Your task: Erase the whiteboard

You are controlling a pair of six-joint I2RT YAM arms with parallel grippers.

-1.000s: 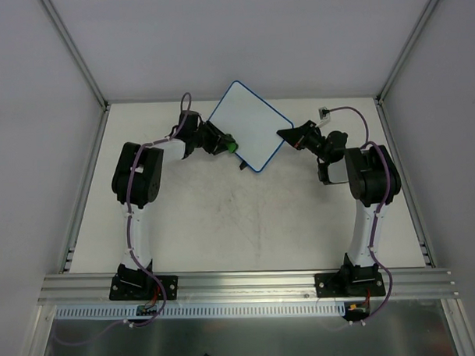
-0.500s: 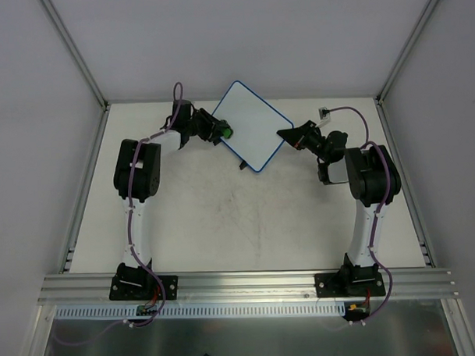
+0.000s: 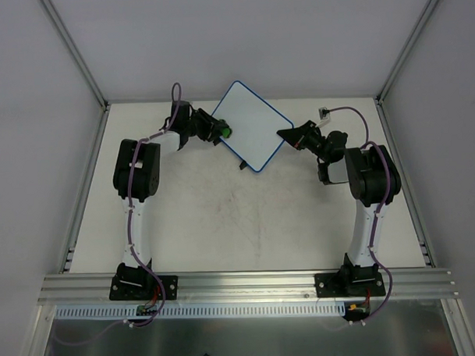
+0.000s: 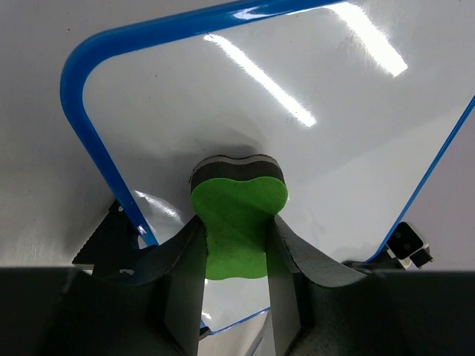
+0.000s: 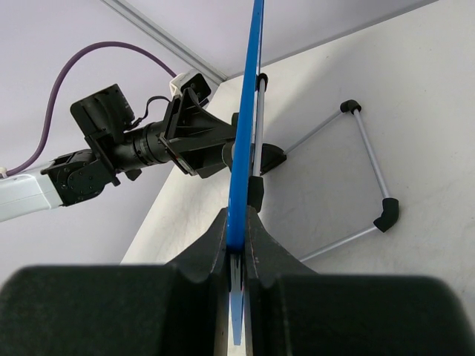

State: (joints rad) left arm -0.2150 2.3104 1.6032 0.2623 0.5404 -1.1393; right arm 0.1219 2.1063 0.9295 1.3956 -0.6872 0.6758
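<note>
The whiteboard (image 3: 248, 124), white with a thin blue rim, stands tilted at the back middle of the table. Its face (image 4: 297, 96) looks blank in the left wrist view; no drawing shows. My left gripper (image 3: 219, 132) is shut on the green bone-shaped eraser (image 4: 236, 222), whose dark felt side presses on the board near its left edge. My right gripper (image 3: 285, 135) is shut on the board's right rim (image 5: 245, 148), seen edge-on in the right wrist view, and holds it up. The left gripper (image 5: 200, 137) shows behind the board there.
The board's wire stand with black feet (image 5: 386, 213) rests on the table behind it. A small black foot (image 3: 242, 165) sits at the board's near corner. The right arm's wrist camera shows at the back right. Grey walls enclose the table (image 3: 247, 224).
My left gripper with the eraser has moved from the board's near-left edge up and to the back along the left side. The right arm and board have stayed still.
</note>
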